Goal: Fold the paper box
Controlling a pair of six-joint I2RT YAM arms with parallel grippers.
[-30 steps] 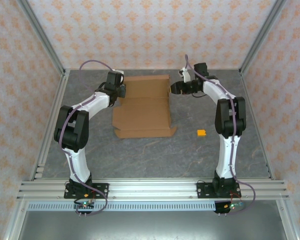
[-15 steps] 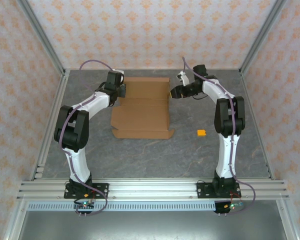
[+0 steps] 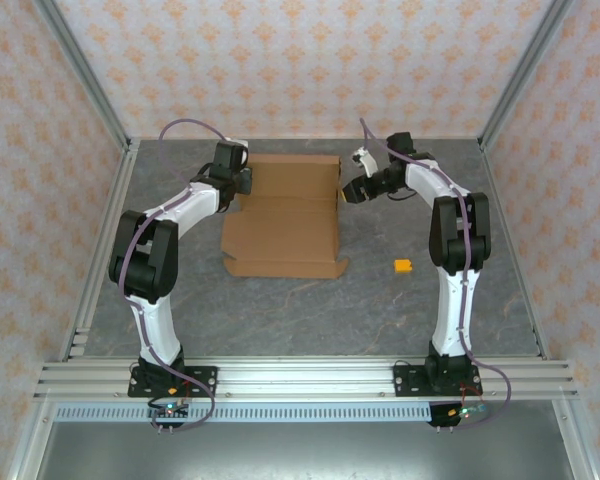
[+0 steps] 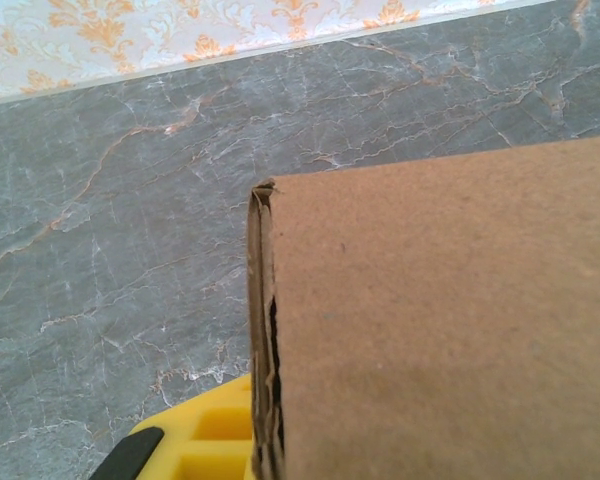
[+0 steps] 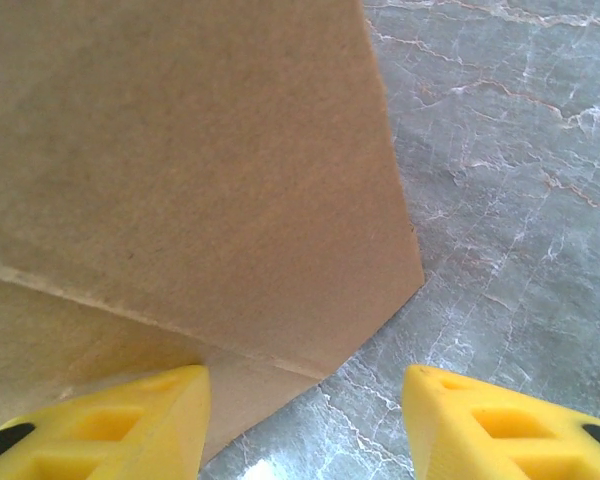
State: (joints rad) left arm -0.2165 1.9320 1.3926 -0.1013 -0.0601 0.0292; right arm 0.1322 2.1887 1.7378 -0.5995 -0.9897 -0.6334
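The paper box is a brown cardboard sheet lying partly folded in the middle of the grey table. My left gripper is at its left edge. In the left wrist view a doubled cardboard edge presses against one yellow finger, and the panel hides the other finger. My right gripper stands open at the box's right edge. Its yellow fingertips are wide apart, and a cardboard flap corner lies just ahead of my right gripper, which holds nothing.
A tiny orange block lies on the table right of the box, near the right arm. Patterned walls and metal rails close in the table on three sides. Bare grey table stretches in front of the box.
The right gripper has dropped slightly and moved toward the front along the box's right edge. The box's front right corner has shifted a little. The left arm has stayed put.
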